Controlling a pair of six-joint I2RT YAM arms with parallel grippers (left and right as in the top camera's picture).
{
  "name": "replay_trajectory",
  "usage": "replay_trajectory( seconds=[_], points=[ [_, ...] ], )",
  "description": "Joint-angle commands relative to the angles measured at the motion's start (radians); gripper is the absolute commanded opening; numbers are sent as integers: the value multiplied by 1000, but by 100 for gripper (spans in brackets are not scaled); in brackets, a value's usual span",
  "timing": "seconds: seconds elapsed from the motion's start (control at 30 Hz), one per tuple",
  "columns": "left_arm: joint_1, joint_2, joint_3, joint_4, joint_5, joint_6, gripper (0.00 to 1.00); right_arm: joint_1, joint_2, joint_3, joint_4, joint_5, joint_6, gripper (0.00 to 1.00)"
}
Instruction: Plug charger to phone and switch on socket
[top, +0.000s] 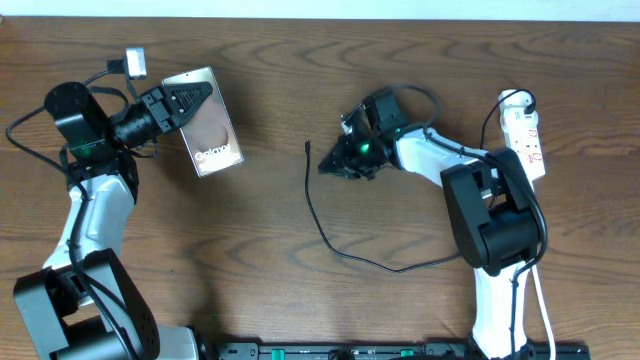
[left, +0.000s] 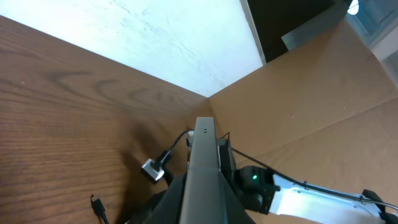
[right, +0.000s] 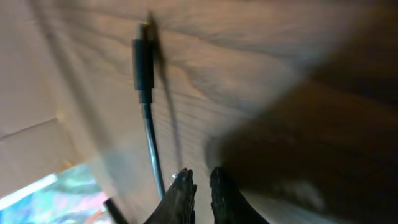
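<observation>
Nothing is connected yet. The left gripper (top: 196, 98) is clamped on the phone (top: 212, 132), holding it tilted above the table's far left, while the charger (right: 149, 130) lies loose on the wood, its plug tip well apart from the phone. The right gripper (right: 201, 175) has its fingers nearly together just beside the cable, not around it. Plugging in and switching on the socket (top: 527, 136) at the far right both remain.

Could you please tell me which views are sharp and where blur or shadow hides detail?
Overhead: evenly lit, sharp, soft sheen on the phone. Left wrist: phone edge close-up soft, wall bright. Right wrist: dim, blurred, heavy shadow at right; only the charger plug reads.
</observation>
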Motion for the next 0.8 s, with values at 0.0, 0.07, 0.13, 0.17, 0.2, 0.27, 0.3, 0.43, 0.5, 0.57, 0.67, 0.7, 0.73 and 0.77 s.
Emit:
replay_trajectory(
  seconds=[0.0, 0.07, 0.13, 0.17, 0.2, 0.27, 0.3, 0.43, 0.5, 0.57, 0.67, 0.7, 0.73, 0.77],
  points=[
    [-2, -4, 24, 12, 21, -8, 7, -2, 24, 21, -55, 247, -43, 11],
    [-2, -4, 24, 12, 21, -8, 7, 6, 24, 38, -63, 267, -53, 12],
    [-2, -4, 24, 12, 21, -8, 7, 19, 24, 54, -69, 290, -59, 14],
    [-2, -4, 24, 12, 21, -8, 7, 23, 24, 60, -73, 298, -62, 14],
    [-2, -4, 24, 12, 21, -8, 8, 28, 24, 71, -86, 308, -63, 14],
    [-2, -4, 24, 12, 21, -7, 7, 34, 24, 90, -109, 324, -66, 14],
    [-2, -4, 24, 12, 21, -5, 7, 38, 24, 107, -126, 335, -72, 14],
    [-2, -4, 24, 12, 21, -5, 7, 57, 24, 169, -168, 377, -89, 18],
    [-2, -4, 24, 12, 21, -5, 7, 71, 24, 197, -188, 403, -95, 24],
    [-2, -4, 24, 12, 21, -5, 8, 87, 24, 220, -210, 436, -95, 30],
    [-2, -4, 24, 12, 21, -5, 7, 108, 24, 247, -232, 463, -94, 34],
    [-2, -4, 24, 12, 21, -5, 8, 114, 24, 253, -232, 469, -94, 36],
    [-2, -4, 24, 12, 21, -5, 7, 122, 24, 260, -232, 472, -94, 38],
    [-2, -4, 24, 12, 21, -5, 7, 127, 24, 264, -231, 472, -94, 38]
  ],
)
